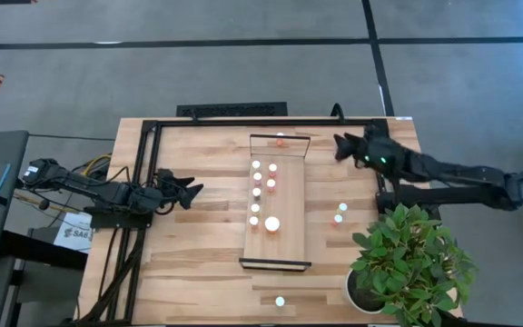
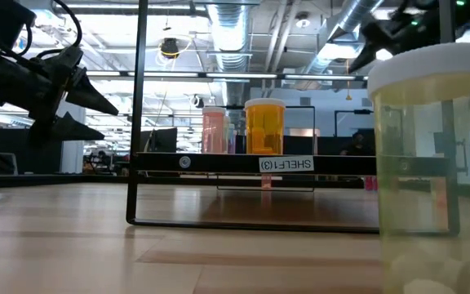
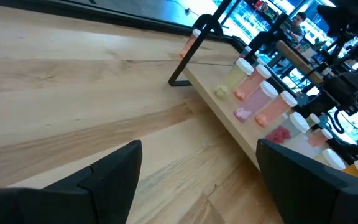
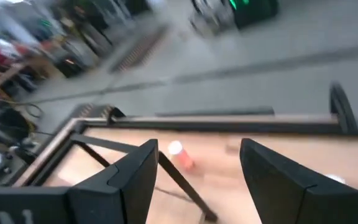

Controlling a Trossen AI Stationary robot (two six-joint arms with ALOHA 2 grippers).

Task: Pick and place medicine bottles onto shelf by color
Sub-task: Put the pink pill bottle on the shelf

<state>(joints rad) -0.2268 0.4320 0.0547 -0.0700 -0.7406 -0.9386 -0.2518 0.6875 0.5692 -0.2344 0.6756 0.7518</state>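
The pale wooden shelf [image 1: 289, 204] lies along the middle of the table, its dark end rails at the far and near ends. Several white-capped medicine bottles [image 1: 256, 193] stand on its left half, one with a larger cap [image 1: 271, 222]. A reddish bottle [image 1: 281, 141] is at its far end and also shows in the right wrist view [image 4: 180, 155]. Two bottles [image 1: 340, 213] stand on the table right of the shelf, and one [image 1: 280, 301] stands near the front edge. My left gripper [image 1: 198, 189] is open and empty, left of the shelf. My right gripper [image 1: 337, 145] is open and empty, near the shelf's far right corner.
A potted green plant [image 1: 411, 263] stands at the table's front right corner. A dark frame [image 1: 143, 173] runs along the table's left and far edges. In the low view the front bottle [image 2: 431, 163] looms large at the right. Bare tabletop [image 1: 198, 263] lies at the front left.
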